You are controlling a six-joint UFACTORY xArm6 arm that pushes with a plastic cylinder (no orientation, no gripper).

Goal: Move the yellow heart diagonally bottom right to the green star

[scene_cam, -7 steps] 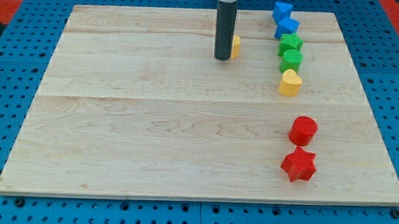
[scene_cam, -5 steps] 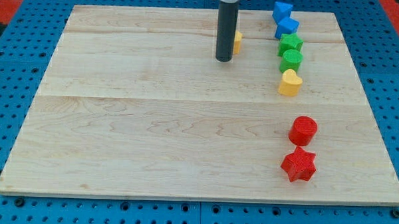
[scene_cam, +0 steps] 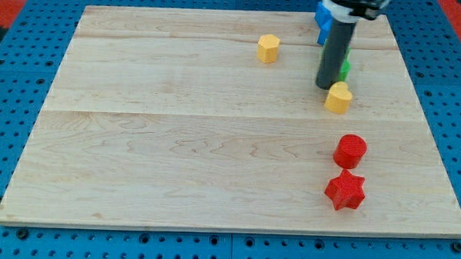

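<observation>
1. Since the earlier pictures, the rod has been moved from beside the yellow hexagon, near the view's top centre, across to the view's right; the tip is now set down at the upper left edge of the yellow heart, touching it or just short of it
2. The hexagon, half hidden behind the rod before, is now seen whole and appears unmoved
3. The heart has been shifted only slightly, if at all; it lies on the worktop right of centre, just below the green blocks
4. The green blocks are now mostly hidden behind the rod, so only slivers of green are seen; which sliver belongs to the green star cannot be told here. A blue block is partly seen at the view's top, beside the rod
5. This placement is judged to suit the task: with the tip at the heart's upper left, a push toward the view's bottom right would carry the heart diagonally off the star
6. No pincer is fitted to this arm, so no open or closed state can be told
7. No containers are present; all blocks lie loose on the worktop. The red cylinder and red star lie well below the heart and could be met by a long push
</observation>
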